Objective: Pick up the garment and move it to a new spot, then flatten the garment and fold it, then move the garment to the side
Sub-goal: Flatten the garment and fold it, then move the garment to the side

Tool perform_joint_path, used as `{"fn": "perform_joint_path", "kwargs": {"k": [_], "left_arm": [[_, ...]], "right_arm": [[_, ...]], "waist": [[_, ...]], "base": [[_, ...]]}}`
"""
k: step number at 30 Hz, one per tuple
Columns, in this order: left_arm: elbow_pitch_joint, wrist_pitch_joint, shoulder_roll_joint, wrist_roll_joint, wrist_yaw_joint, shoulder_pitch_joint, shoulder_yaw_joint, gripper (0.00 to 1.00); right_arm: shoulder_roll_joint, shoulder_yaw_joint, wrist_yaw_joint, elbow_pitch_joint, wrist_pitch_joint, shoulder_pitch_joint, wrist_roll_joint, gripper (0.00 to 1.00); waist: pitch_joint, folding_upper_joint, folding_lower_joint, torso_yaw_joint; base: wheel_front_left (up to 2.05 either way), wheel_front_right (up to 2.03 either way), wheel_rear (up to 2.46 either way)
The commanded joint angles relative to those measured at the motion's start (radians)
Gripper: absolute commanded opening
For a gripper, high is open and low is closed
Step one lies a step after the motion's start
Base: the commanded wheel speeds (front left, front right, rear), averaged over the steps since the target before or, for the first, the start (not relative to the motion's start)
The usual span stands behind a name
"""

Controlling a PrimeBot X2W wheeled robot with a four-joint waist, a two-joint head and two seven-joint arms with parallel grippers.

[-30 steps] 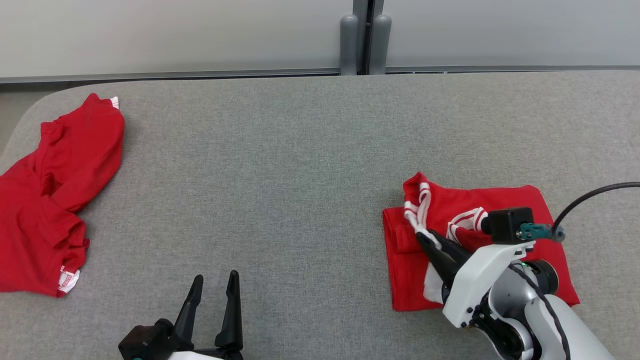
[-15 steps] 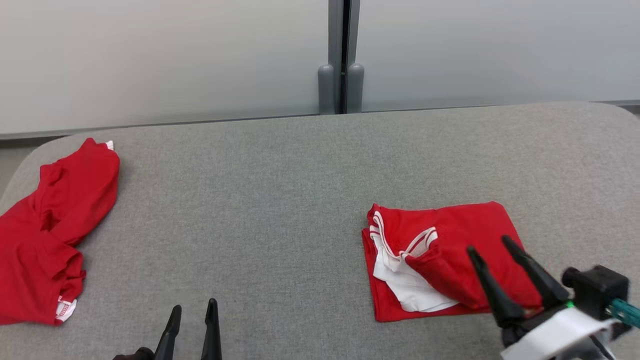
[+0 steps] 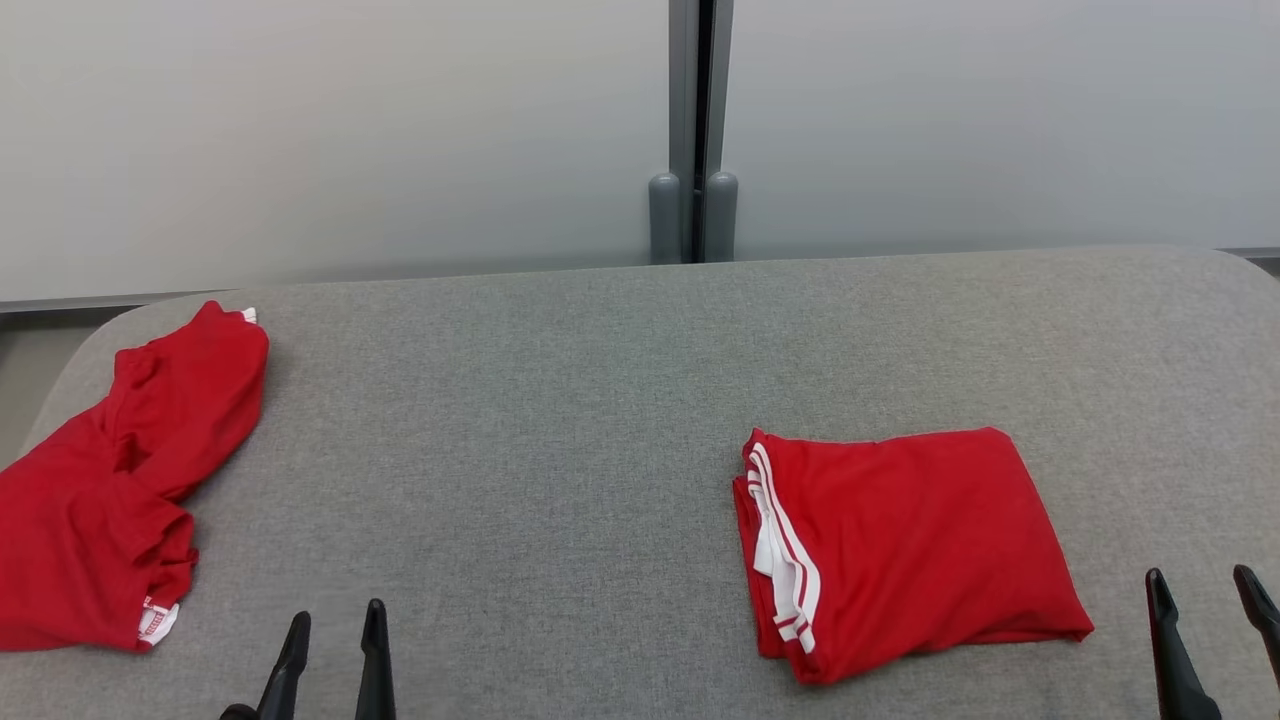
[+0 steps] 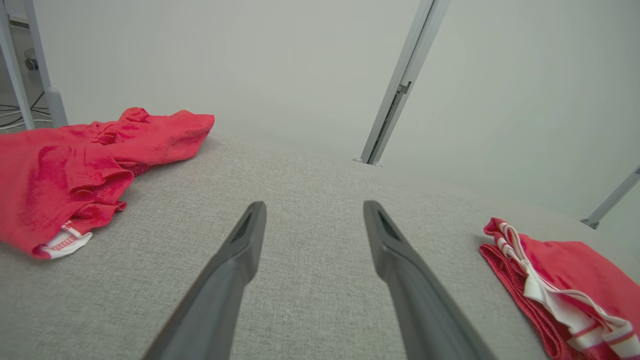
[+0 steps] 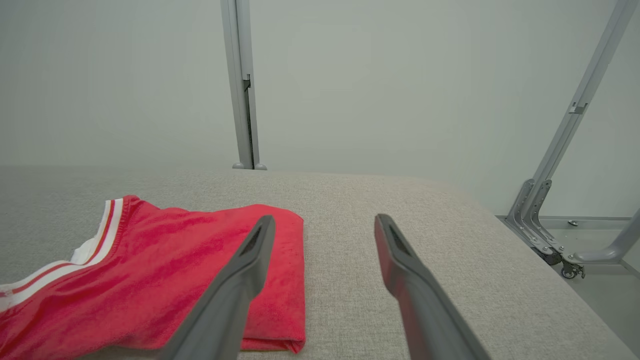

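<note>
The garment [image 3: 900, 540], red with white-and-red striped trim, lies folded into a rough rectangle on the grey table [image 3: 560, 400], and neither pair of jaws touches it. The right gripper [image 3: 1200, 574] has its two dark fingers spread wide with nothing between them, poised over bare table surface. The folded piece sits just to the left of these jaws, its plain red edge nearest them and its striped trim on the side turned away. In the right wrist view that plain edge shows just to the right of the left-hand finger.

The left gripper [image 3: 337, 612] also stands with its fingers wide apart and empty, over bare grey cloth. The folded garment is well off to the right of these jaws, with its trimmed edge facing them. Off to their left a second red garment [image 3: 120, 480] lies crumpled at the table's end, a white tag showing at its near corner. Beyond both grippers, past the table's far edge, stand pale wall panels joined by a grey post [image 3: 692, 130].
</note>
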Motion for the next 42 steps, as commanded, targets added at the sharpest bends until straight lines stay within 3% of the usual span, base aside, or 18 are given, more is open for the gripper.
{"fn": "perform_joint_path", "kwargs": {"k": [1,8,42], "left_arm": [[0.003,-0.002,0.004,0.005,-0.007,0.006,0.013,1.00],[0.001,-0.002,0.003,0.006,-0.017,0.003,0.038,1.00],[0.001,-0.002,0.003,0.027,-0.028,0.013,0.054,1.00]], "right_arm": [[0.009,-0.014,0.000,-0.001,-0.005,0.014,-0.019,1.00],[0.046,-0.026,0.000,-0.011,-0.005,0.031,-0.034,1.00],[0.033,-0.020,0.000,-0.018,-0.005,0.009,-0.045,1.00]], "waist": [[-0.003,-0.0001,0.0000,0.006],[0.000,-0.0001,0.0000,0.013],[0.000,-0.0001,0.0000,0.031]], "base": [[0.00,0.00,0.00],[0.00,0.00,0.00],[0.00,0.00,0.00]]}}
